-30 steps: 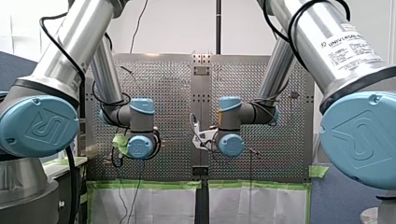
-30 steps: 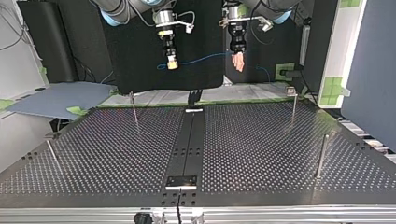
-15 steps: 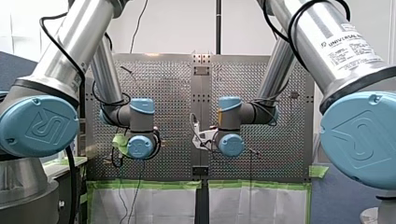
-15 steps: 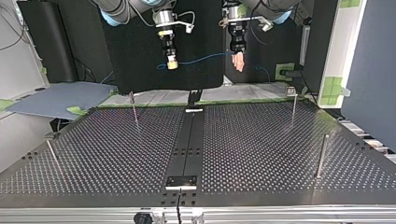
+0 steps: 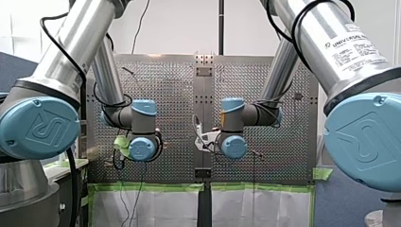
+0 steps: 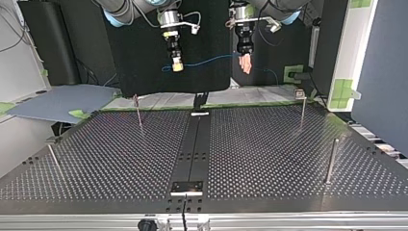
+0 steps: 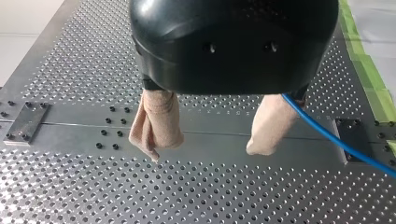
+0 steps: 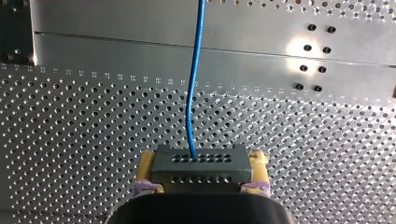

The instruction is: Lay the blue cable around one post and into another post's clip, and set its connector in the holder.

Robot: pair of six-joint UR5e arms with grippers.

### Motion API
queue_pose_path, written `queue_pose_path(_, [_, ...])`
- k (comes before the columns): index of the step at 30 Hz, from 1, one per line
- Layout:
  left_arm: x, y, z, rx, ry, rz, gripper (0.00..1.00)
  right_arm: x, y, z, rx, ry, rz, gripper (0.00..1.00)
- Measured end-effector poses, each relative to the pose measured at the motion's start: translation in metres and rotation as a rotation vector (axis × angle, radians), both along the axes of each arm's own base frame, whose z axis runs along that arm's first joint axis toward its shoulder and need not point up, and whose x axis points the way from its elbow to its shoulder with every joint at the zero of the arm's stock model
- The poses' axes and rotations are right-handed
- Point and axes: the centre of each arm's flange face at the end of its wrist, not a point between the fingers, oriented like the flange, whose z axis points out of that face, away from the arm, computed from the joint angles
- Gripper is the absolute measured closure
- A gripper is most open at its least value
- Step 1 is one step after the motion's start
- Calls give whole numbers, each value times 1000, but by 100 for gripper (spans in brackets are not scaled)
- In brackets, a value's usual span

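Front view: both end effectors are hidden behind my wrist joints. My right end effector (image 8: 201,171) is clenched on the connector (image 8: 201,163), a dark block with rows of holes. Its long axis runs across the yellow pads, and its near edge is cut off by the housing. The blue cable (image 8: 192,93) leaves the connector's face and runs straight ahead, away from the end effector, above the counter (image 8: 70,116). My left end effector (image 7: 205,148) is released, beige fingers (image 7: 158,119) apart. The cable passes just beside one finger; I can't tell if it touches, as its start is hidden under the housing. Top view: the cable hangs between both end effectors, well apart from the posts (image 6: 302,108).
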Motion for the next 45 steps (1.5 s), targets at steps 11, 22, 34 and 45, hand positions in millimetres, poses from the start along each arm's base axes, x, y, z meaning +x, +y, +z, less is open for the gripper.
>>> queue_pose_path(11, [0, 0, 0, 0, 0, 0, 0, 0, 0, 0, 0, 0, 0, 100])
queue_pose_path(22, [0, 0, 0, 0, 0, 0, 0, 0, 0, 0, 0, 0, 0, 100])
queue_pose_path(34, [0, 0, 0, 0, 0, 0, 0, 0, 0, 0, 0, 0, 0, 100])
queue_pose_path(45, [0, 0, 0, 0, 0, 0, 0, 0, 0, 0, 0, 0, 0, 100])
